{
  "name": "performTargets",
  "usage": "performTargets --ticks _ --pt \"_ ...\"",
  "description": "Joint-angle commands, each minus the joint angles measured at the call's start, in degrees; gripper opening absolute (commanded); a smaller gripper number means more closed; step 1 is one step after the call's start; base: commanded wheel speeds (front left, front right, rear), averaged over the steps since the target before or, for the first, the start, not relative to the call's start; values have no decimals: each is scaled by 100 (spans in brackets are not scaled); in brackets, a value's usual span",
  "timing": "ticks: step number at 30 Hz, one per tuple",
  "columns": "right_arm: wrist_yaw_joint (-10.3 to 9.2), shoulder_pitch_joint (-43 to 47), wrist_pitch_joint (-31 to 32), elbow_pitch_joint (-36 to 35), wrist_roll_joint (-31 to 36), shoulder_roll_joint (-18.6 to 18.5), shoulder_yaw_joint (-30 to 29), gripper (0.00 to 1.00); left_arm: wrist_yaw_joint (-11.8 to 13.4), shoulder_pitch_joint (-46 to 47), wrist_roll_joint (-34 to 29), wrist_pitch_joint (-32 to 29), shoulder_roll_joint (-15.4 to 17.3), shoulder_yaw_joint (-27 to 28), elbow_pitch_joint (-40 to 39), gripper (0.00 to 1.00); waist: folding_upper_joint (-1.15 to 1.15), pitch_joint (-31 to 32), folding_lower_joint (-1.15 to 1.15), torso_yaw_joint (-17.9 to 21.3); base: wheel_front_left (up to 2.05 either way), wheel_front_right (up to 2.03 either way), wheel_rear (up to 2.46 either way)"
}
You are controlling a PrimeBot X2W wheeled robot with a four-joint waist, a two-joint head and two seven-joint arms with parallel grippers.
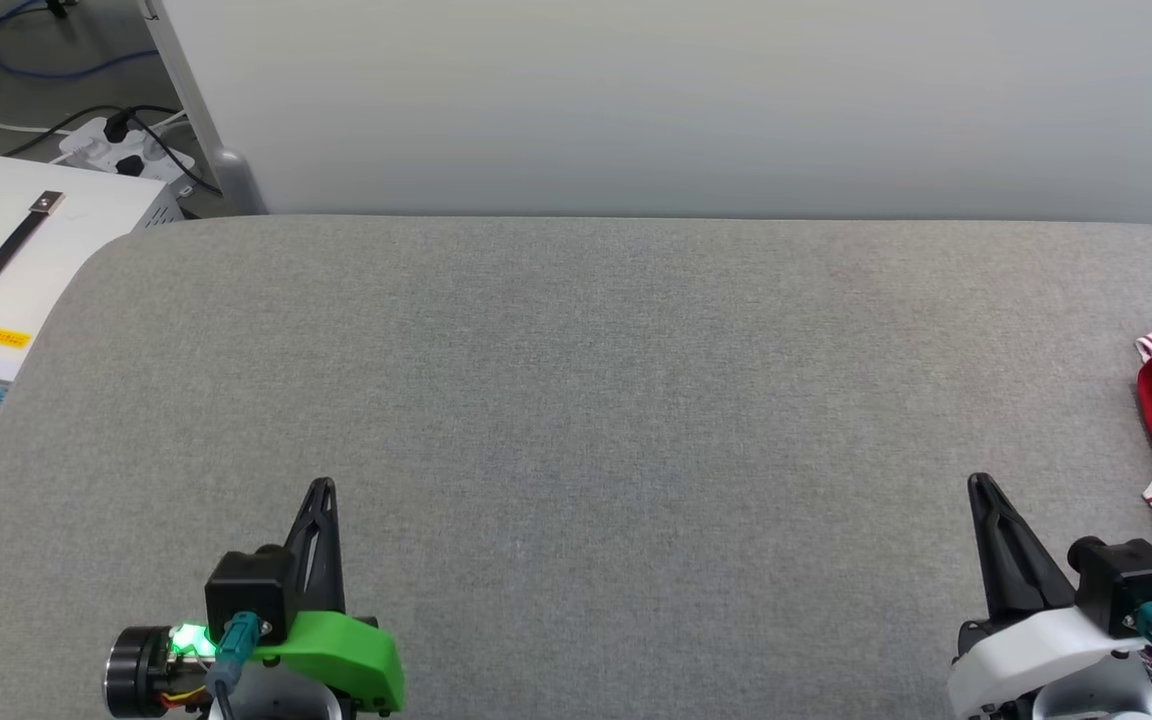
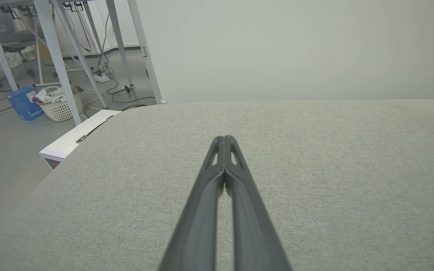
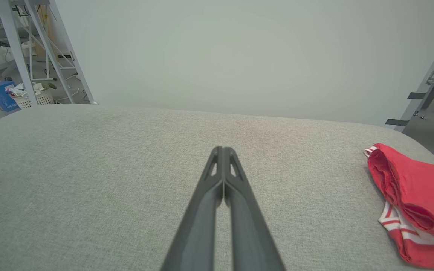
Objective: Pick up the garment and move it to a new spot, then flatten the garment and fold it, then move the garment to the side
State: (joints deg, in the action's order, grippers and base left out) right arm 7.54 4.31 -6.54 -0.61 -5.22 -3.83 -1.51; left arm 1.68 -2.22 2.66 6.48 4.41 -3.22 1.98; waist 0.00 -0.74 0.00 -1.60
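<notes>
Left gripper (image 1: 321,488) and right gripper (image 1: 979,484) are over the near part of the grey table (image 1: 576,380). Fingers are pressed together on both, nothing held. The garment (image 3: 416,195) lies bunched at the table's right end, apart from my right gripper. Head view crops it at the frame edge. Right wrist view shows more red cloth and striped trim; folded or crumpled, I cannot tell. Left wrist view adds a white basket (image 2: 61,107) on the floor beyond the table's left corner.

Black left claw (image 1: 322,487) wears green housing (image 1: 341,648), right claw (image 1: 978,484) white.
</notes>
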Motion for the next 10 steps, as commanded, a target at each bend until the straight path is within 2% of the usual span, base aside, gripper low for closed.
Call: performTargets --ticks 1,10 --pt "-3 -133 41 19 51 17 16 0 -32 114 -54 -40 -27 38 -30 0 0 2 0 4 0 0 0" --pt "-4 -182 144 26 130 30 38 0 -54 132 -90 -142 -48 85 -58 0 0 14 0 30 0 0 0"
